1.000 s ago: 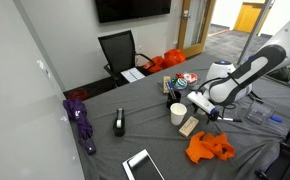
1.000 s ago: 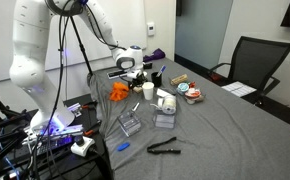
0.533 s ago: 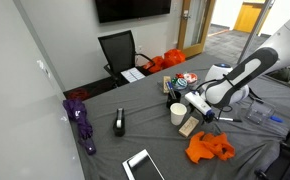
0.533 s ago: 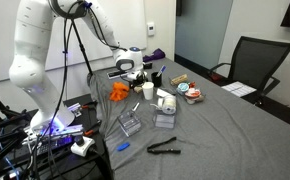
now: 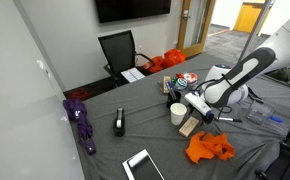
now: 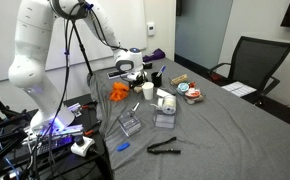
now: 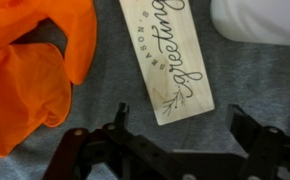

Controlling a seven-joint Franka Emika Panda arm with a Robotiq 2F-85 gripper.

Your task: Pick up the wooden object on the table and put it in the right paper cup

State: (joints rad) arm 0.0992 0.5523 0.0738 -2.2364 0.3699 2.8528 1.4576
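The wooden object is a pale plaque with "greetings" lettering [image 7: 168, 55], lying flat on the grey tablecloth. In the wrist view my gripper [image 7: 183, 122] is open and empty, its two fingers just short of the plaque's near end. In an exterior view the gripper [image 5: 197, 108] hovers right over the plaque [image 5: 189, 126], beside a white paper cup [image 5: 178, 114]. That cup's edge shows in the wrist view [image 7: 260, 20]. In an exterior view the gripper [image 6: 137, 75] hides the plaque; a white cup stands near it.
An orange cloth [image 7: 30, 60] [image 5: 208, 148] [image 6: 119, 91] lies right beside the plaque. A dark cup with utensils [image 5: 171, 87], a black object [image 5: 119, 122], a tablet [image 5: 142, 165], a purple umbrella [image 5: 81, 120] and clear plastic boxes [image 6: 131, 125] lie around.
The arm has shifted slightly down and towards the plaque. The gripper stays open and nothing on the table has moved.
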